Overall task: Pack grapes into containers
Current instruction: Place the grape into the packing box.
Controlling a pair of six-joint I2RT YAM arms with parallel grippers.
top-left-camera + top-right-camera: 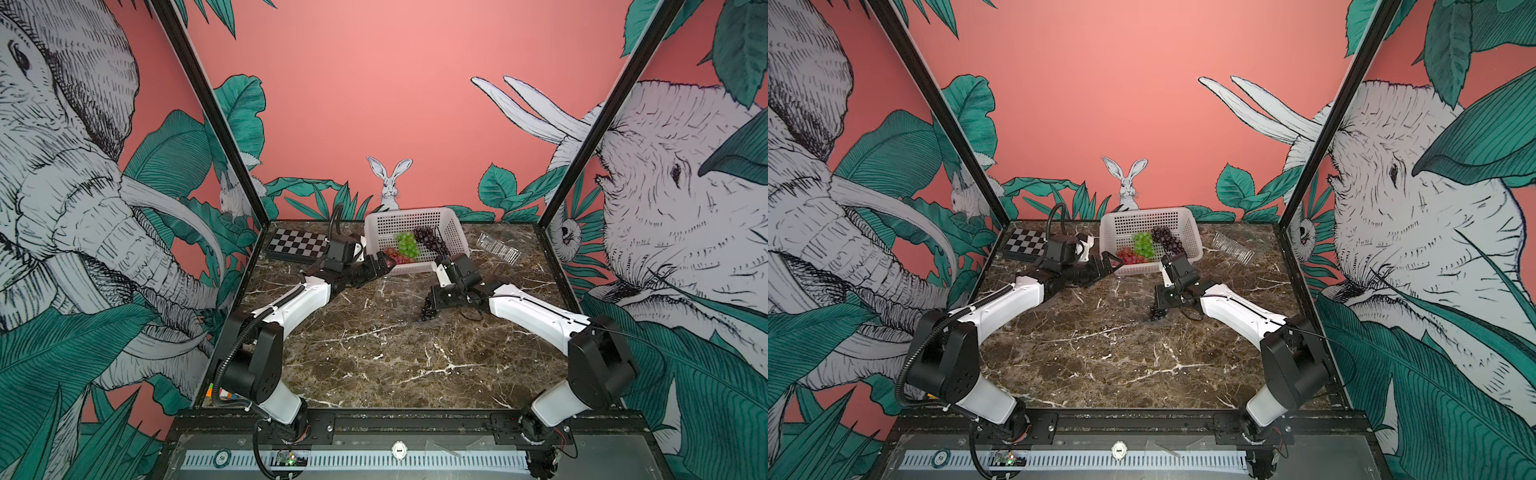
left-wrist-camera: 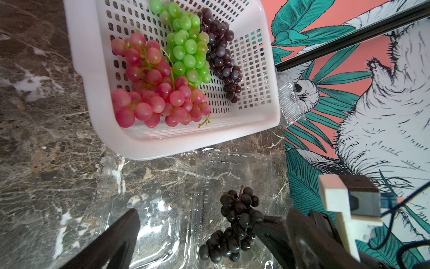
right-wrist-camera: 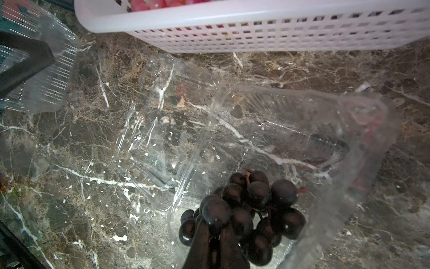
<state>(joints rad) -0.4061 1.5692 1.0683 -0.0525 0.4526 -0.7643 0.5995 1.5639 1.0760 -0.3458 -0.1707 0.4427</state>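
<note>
My right gripper [image 3: 214, 235] is shut on a dark purple bunch of grapes [image 3: 256, 198], gripped among the berries. The bunch [image 1: 428, 311] hangs over one half of an open clear container [image 3: 302, 130] on the marble; whether it touches the floor of that half I cannot tell. In the left wrist view the same bunch [image 2: 235, 223] hangs over the container [image 2: 232, 167]. My left gripper [image 1: 384, 264] stands open and empty by the basket's front left corner. Red grapes [image 2: 158, 97], green grapes [image 2: 188, 51] and more dark grapes [image 2: 221, 58] lie in the basket.
The white perforated basket [image 1: 415, 216] stands at the back middle of the marble table. More clear containers [image 1: 498, 248] lie to its right near the back wall. A small chessboard [image 1: 295, 243] sits at the back left. Enclosure posts rise at both back corners.
</note>
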